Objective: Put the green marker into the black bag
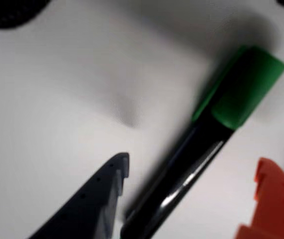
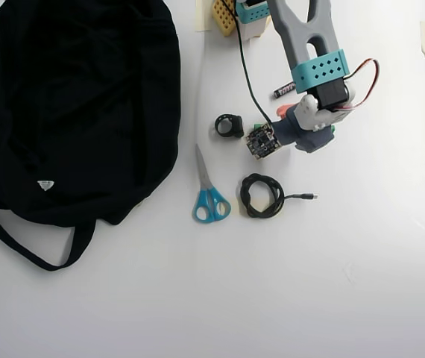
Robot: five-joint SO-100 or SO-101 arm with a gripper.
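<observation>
The green marker lies flat on the white table in the wrist view, black barrel running diagonally up to its green cap at upper right. My gripper is open and straddles the barrel, with the dark blue finger on the left and the orange finger on the right, neither touching it. In the overhead view the gripper covers nearly all of the marker, right of centre near the top. The black bag lies spread out at the far left, its strap trailing toward the bottom.
Between the bag and my gripper lie blue-handled scissors, a coiled black cable and a small black ring-shaped part. A short black battery lies just beyond the gripper. Part of a dark coil shows in the wrist view's top left corner.
</observation>
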